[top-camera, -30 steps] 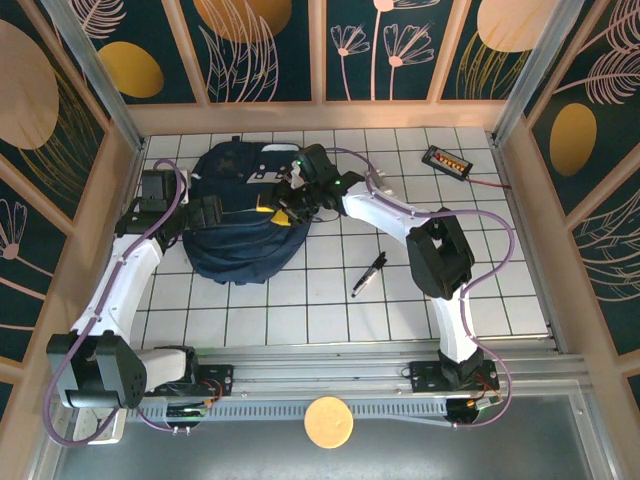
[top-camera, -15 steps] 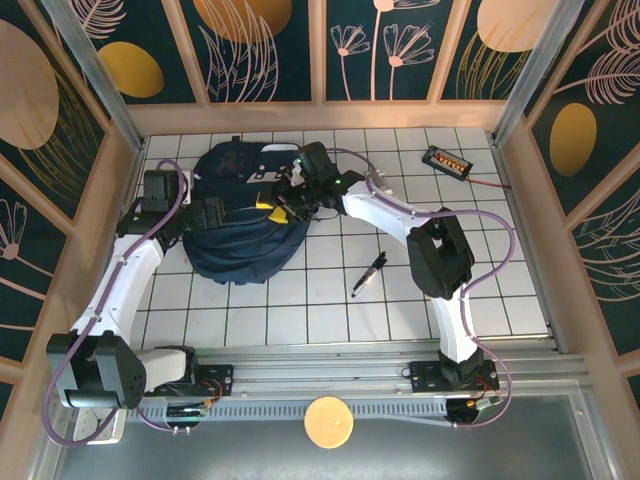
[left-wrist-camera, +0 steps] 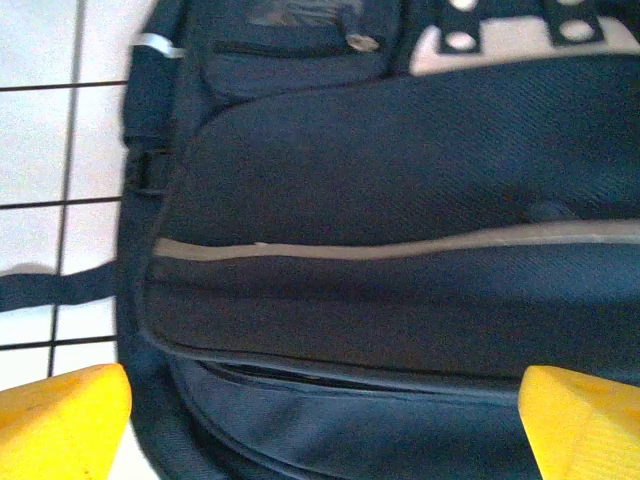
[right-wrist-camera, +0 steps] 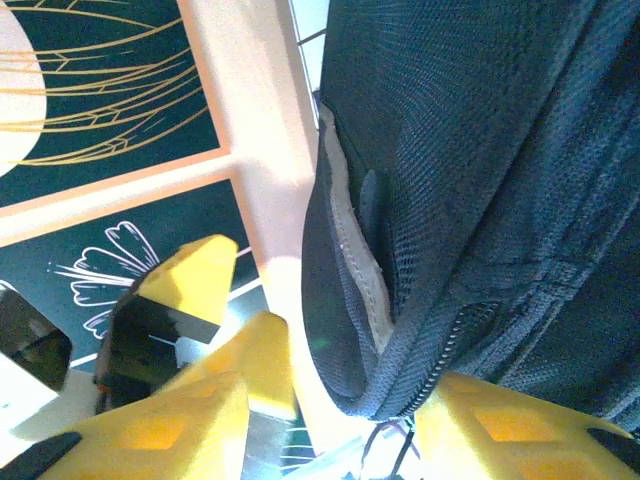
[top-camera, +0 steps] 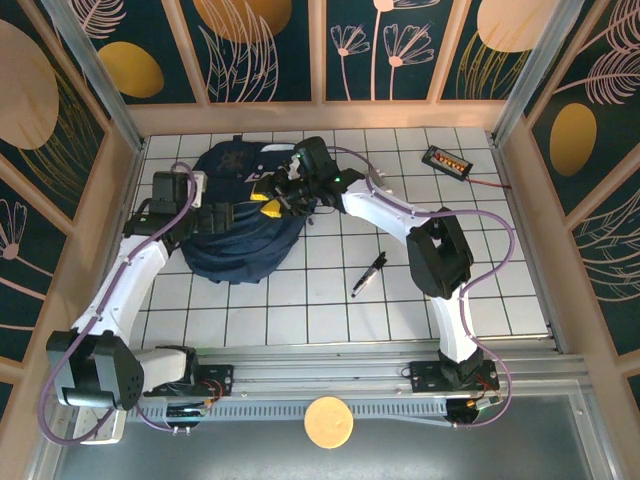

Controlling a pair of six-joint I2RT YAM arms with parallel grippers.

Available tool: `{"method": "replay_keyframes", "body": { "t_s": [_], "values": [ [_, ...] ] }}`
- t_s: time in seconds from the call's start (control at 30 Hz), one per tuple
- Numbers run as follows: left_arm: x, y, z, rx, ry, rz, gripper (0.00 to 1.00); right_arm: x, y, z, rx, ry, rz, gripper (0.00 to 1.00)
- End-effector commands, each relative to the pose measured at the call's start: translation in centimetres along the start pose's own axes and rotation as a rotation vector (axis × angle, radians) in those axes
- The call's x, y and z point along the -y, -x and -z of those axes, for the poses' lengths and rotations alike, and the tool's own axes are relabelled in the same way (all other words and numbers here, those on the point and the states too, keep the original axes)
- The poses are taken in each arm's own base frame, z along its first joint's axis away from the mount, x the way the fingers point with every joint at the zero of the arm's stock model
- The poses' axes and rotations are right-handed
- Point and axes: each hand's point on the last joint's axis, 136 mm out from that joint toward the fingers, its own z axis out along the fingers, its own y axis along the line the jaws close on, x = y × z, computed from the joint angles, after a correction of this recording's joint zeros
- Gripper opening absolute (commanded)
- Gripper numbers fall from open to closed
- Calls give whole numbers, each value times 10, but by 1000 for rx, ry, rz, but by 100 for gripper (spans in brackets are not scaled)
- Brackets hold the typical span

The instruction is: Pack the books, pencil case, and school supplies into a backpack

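We can't tell if our right fingers (top-camera: 277,197) actually pinch the backpack (top-camera: 235,245) rim. Our left fingers (top-camera: 222,214) hang wide open over it on the bench (top-camera: 450,290). If that rim slips, the mouth probably flops shut.

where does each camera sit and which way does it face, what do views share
top external: above and behind the arms, looking down on the tiled table; both arms, left gripper and right gripper at the backpack.
left wrist: on the left arm, facing the backpack's striped front; its yellow fingertips at the bottom corners.
right wrist: on the right arm, looking along the backpack's zipped rim toward the wall; fingertips flank it.
shared: all three see the backpack.
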Motion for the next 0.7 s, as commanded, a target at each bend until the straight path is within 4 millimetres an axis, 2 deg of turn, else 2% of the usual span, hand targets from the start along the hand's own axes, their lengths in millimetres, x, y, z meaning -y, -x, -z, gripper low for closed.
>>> {"method": "replay_keyframes", "body": {
  "t_s": [0.0, 0.03, 0.07, 0.17, 0.37, 0.4, 0.53, 0.67],
  "values": [
    [16, -11, -8, -22, -38, -136, 99, -40, 2, 4, -3, 119, 72, 45],
    [15, -9, -8, -13, -28, -159, 99, -41, 2, 4, -4, 120, 74, 45],
    [13, -19, -12, -32, -19, -181, 99, -40, 2, 4, -4, 119, 74, 45],
    [9, -22, -14, -37, 6, -225, 99, -37, 2, 5, -4, 117, 68, 45],
    [-1, -10, -21, -26, 71, -259, 98, -35, 0, 8, -2, 118, 68, 45],
    [1, 4, -18, 6, 68, -260, 98, -34, 1, 9, -1, 118, 67, 45],
    [6, 23, -25, 43, 53, -269, 94, -32, 1, 9, 2, 115, 63, 45],
    [12, 39, -29, 67, 25, -281, 85, -31, 1, 10, 3, 112, 64, 45]
  ]
}}
